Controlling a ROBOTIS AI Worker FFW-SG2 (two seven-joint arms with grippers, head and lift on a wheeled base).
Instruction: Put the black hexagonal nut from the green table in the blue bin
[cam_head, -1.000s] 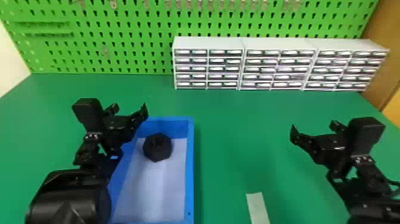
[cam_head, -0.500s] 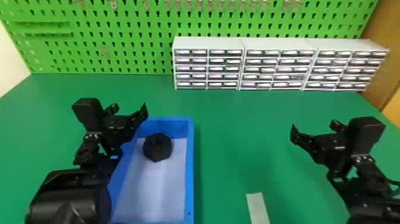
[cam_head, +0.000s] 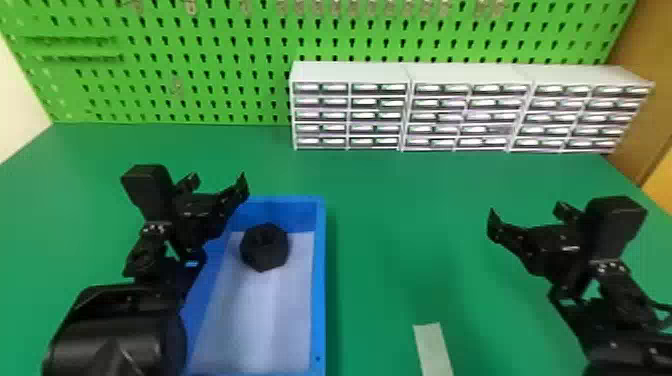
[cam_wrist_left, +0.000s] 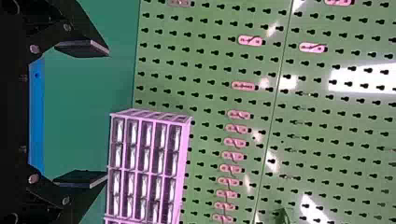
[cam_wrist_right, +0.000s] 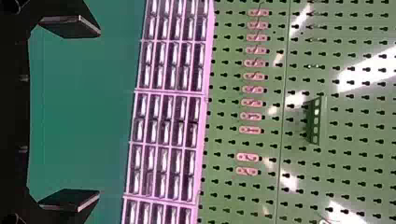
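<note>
Resting in blue bin (cam_head: 321, 280): black nut (cam_head: 265, 250), probably rigid, weighty; you'd grasp across its width. Left gripper (cam_wrist_left: 107, 113), right gripper (cam_wrist_right: 99, 113): open, empty.

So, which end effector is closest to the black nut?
The left end effector: it's close by the blue bin where the nut lies. The right end effector is farther off, over the green table.

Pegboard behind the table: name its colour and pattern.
The pegboard is green with rows of dark holes, clearest in the head view.
</note>
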